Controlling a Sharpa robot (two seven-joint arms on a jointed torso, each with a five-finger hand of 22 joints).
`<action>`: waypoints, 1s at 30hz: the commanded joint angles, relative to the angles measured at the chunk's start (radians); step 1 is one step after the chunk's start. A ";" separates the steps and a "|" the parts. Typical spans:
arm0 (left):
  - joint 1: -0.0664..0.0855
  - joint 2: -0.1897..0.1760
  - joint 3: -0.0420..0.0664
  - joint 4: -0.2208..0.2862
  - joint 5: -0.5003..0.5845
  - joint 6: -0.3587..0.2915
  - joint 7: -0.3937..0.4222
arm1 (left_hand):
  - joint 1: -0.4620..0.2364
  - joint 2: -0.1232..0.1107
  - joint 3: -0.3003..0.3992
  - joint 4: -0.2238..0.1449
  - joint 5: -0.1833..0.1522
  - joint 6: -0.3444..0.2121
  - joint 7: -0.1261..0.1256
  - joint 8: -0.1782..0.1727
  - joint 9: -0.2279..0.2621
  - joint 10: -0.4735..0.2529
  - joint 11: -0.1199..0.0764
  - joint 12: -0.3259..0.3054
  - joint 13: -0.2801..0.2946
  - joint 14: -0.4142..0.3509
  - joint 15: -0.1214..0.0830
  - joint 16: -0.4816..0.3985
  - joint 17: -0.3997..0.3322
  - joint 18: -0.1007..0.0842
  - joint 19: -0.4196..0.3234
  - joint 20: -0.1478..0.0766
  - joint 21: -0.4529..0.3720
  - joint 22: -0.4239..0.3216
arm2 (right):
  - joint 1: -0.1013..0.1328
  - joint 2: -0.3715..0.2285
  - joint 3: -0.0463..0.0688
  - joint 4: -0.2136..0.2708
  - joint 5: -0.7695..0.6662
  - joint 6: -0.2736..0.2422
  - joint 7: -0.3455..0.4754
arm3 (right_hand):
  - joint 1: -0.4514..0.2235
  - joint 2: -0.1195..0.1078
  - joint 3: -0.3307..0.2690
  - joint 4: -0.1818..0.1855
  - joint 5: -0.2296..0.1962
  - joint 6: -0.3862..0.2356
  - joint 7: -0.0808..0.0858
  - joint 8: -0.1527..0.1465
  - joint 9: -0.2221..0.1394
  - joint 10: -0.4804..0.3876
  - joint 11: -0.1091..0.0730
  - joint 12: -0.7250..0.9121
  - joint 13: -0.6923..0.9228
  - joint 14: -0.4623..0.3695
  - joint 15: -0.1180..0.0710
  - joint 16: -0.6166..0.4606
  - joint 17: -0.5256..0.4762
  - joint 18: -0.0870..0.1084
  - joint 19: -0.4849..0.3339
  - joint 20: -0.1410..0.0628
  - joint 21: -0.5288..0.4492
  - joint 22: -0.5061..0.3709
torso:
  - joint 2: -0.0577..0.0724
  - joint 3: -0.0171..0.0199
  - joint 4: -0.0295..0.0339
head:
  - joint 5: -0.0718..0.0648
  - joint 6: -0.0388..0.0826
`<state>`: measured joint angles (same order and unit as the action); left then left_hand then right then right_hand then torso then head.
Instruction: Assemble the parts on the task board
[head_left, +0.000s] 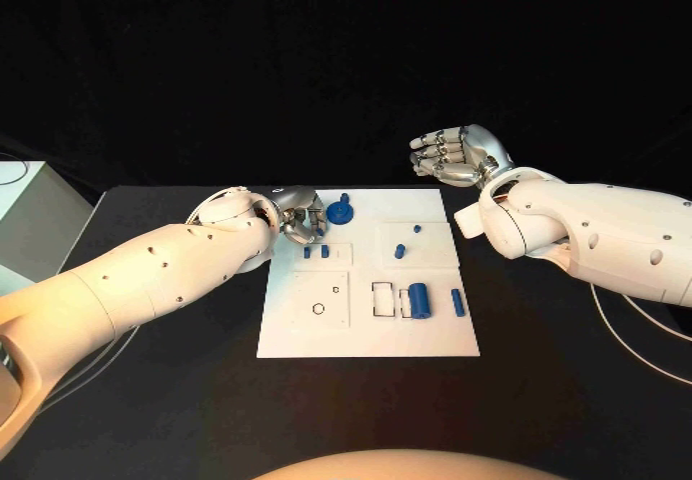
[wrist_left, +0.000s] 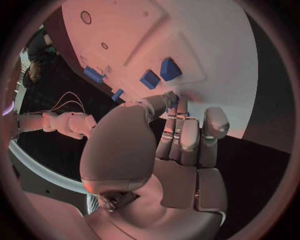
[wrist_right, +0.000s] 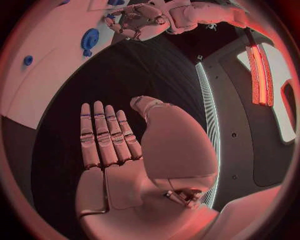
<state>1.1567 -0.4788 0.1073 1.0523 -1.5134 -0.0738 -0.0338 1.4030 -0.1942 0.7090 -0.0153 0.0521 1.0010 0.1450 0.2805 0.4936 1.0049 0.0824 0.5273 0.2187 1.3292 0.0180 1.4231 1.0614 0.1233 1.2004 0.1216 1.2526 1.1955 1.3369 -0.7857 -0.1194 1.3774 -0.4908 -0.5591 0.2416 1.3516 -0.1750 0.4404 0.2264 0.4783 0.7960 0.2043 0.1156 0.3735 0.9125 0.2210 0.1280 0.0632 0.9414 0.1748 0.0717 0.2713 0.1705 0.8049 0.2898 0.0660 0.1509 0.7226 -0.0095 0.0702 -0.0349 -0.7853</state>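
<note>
The white task board (head_left: 368, 335) lies mid-table. On it lie a blue round disc (head_left: 340, 211), two small blue blocks (head_left: 316, 251), a blue cylinder (head_left: 420, 299) beside a blue bar (head_left: 457, 302), and two tiny blue pieces (head_left: 408, 240). My left hand (head_left: 299, 220) hangs over the board's far left corner with its fingers curled. In the left wrist view the thumb and fingertips of this hand (wrist_left: 172, 145) meet on a small blue part (wrist_left: 174, 101), mostly hidden, just short of the two blocks (wrist_left: 159, 74). My right hand (head_left: 459, 155) is raised beyond the far right corner, holding nothing; its fingers (wrist_right: 103, 135) lie straight.
A pale box (head_left: 29, 220) stands at the table's left edge. Thin cables (head_left: 649, 345) trail off the right side. Recessed outlines (head_left: 384, 298) mark the board near the cylinder. In the right wrist view the disc (wrist_right: 89, 40) and my left hand (wrist_right: 134, 22) lie far off.
</note>
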 joint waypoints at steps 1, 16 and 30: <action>-0.007 -0.001 -0.005 -0.001 -0.009 0.023 -0.004 | -0.001 0.004 -0.004 -0.004 0.001 0.002 0.002 -0.003 -0.001 -0.001 0.002 -0.011 0.000 -0.008 0.001 -0.004 -0.003 -0.005 -0.010 -0.002 -0.010 -0.004 | 0.000 0.000 0.000 0.001 -0.003 0.016 0.008 | -0.005 -0.002 -0.001 -0.004 0.005 0.009 0.074 -0.006 -0.001 0.008 -0.001 -0.007 0.000 0.004 0.006 -0.004 -0.001 0.007 -0.006 -0.002 -0.002 -0.001 | 0.000 -0.0005 0.0000 | 0.000 0.000; -0.007 -0.003 -0.005 -0.002 -0.004 0.032 -0.014 | -0.008 -0.006 0.003 -0.016 0.001 -0.098 0.007 -0.094 -0.047 -0.015 0.009 -0.054 -0.002 -0.040 0.007 -0.014 -0.050 0.001 -0.037 0.003 -0.033 -0.025 | 0.000 -0.001 0.000 0.001 -0.003 0.016 0.008 | -0.005 -0.002 -0.001 -0.004 0.005 0.009 0.074 -0.006 -0.001 0.008 -0.001 -0.007 0.000 0.004 0.006 -0.004 -0.001 0.007 -0.006 -0.002 -0.002 -0.001 | 0.000 0.0007 -0.0003 | 0.001 0.000; -0.007 -0.001 -0.005 -0.006 -0.003 0.036 -0.029 | -0.012 -0.011 0.005 -0.016 0.002 -0.121 0.003 -0.112 -0.058 -0.025 0.015 -0.066 -0.004 -0.052 0.012 -0.018 -0.068 0.003 -0.046 0.007 -0.040 -0.032 | 0.000 0.000 0.000 0.002 -0.003 0.016 0.008 | -0.007 -0.001 -0.001 -0.008 0.005 0.014 0.074 -0.009 -0.007 0.014 -0.001 -0.016 0.000 0.007 0.006 -0.005 -0.014 0.007 -0.005 -0.002 -0.001 -0.016 | 0.001 0.0006 -0.0007 | 0.001 0.001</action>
<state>1.1520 -0.4803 0.1041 1.0492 -1.5132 -0.0588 -0.0476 1.3929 -0.1963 0.7148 -0.0264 0.0523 0.8860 0.1480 0.1716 0.4369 0.9867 0.1002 0.4646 0.2159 1.2844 0.0270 1.4087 0.9947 0.1232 1.1593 0.1271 1.2139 1.1643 1.3369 -0.7861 -0.1195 1.3774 -0.4908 -0.5579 0.2414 1.3516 -0.1750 0.4377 0.2236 0.4783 0.8061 0.2051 0.1097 0.3669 0.9216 0.2191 0.1137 0.0632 0.9451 0.1786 0.0717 0.2577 0.1705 0.8050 0.2898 0.0660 0.1358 0.7227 -0.0086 0.0697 -0.0336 -0.7845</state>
